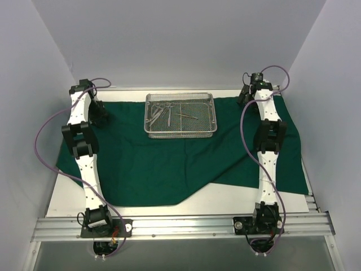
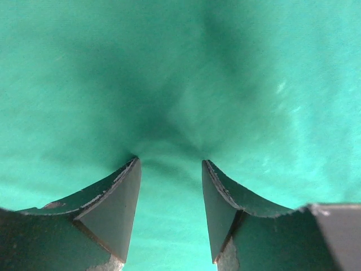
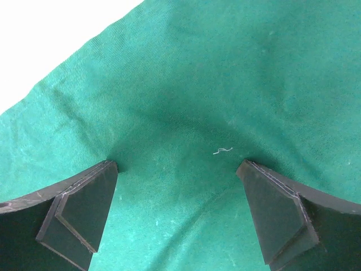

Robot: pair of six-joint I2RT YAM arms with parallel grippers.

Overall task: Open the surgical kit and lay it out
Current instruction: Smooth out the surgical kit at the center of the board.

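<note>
The surgical kit's dark green cloth (image 1: pixel 169 164) lies spread over the table. On its far middle stands the silver wire-mesh tray (image 1: pixel 180 133) with steel scissors (image 1: pixel 159 113) and tweezers (image 1: pixel 186 116) inside. My left gripper (image 1: pixel 101 114) is down at the cloth's far left part. In the left wrist view the left gripper (image 2: pixel 170 161) is open, both tips touching the cloth (image 2: pixel 169 84), which puckers slightly between them. My right gripper (image 1: pixel 243 97) is at the far right corner. There the right gripper (image 3: pixel 177 164) stands wide open with its tips on the cloth (image 3: pixel 225 84).
Bare white table (image 1: pixel 242 197) shows in front of the cloth's slanted near edge and beside its far right corner (image 3: pixel 45 39). An aluminium rail (image 1: pixel 180 226) carries both arm bases. White walls close in the left, right and back sides.
</note>
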